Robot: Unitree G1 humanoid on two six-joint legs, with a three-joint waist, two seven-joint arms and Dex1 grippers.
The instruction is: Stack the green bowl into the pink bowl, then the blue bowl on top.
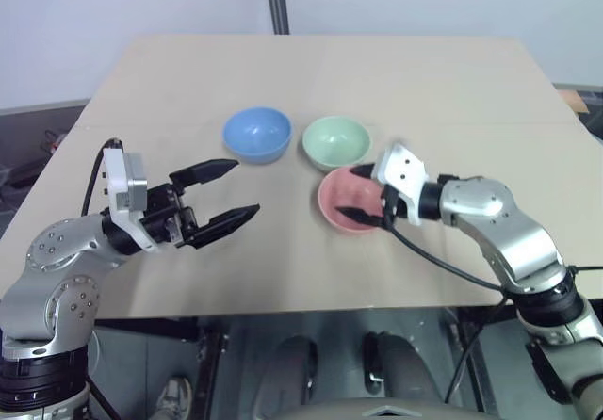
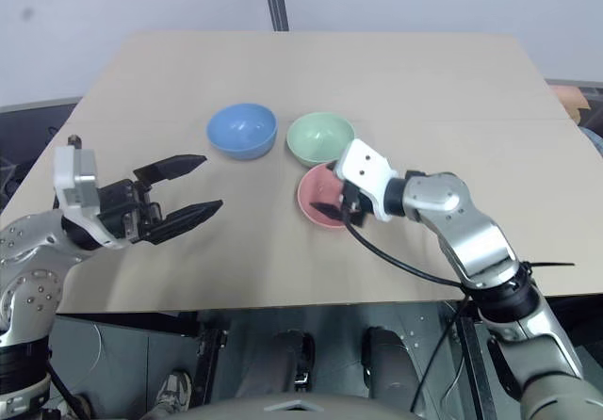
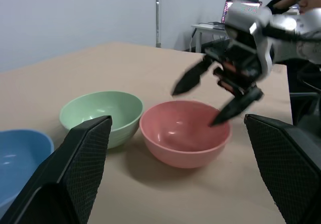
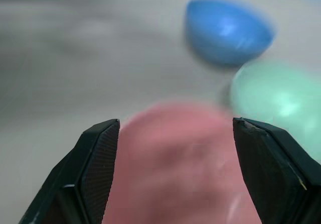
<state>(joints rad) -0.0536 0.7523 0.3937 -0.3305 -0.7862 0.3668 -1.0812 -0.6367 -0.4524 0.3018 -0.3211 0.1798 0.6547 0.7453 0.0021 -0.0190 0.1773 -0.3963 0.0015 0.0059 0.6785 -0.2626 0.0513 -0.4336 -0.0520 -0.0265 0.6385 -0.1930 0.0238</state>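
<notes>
— Where the small round salmon-pink plastic bowl point(image 1: 347, 203) sits nearest, what covers it?
— The right gripper point(image 1: 362, 194), fingers partly open and empty, hides its three o'clock rim.
— And the left gripper point(image 1: 229, 192)?
— Wide apart, holding nothing, at nine o'clock over the tan wooden table point(image 1: 396, 81).
— Farther back?
— The pale mint-green plastic bowl point(image 1: 335, 142) at twelve o'clock beside the pink, the sky-blue plastic bowl point(image 1: 256, 134) at ten; all upright, unstacked.

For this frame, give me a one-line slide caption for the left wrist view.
Open right gripper over the pink bowl, green bowl beside it, blue bowl further along.
</notes>
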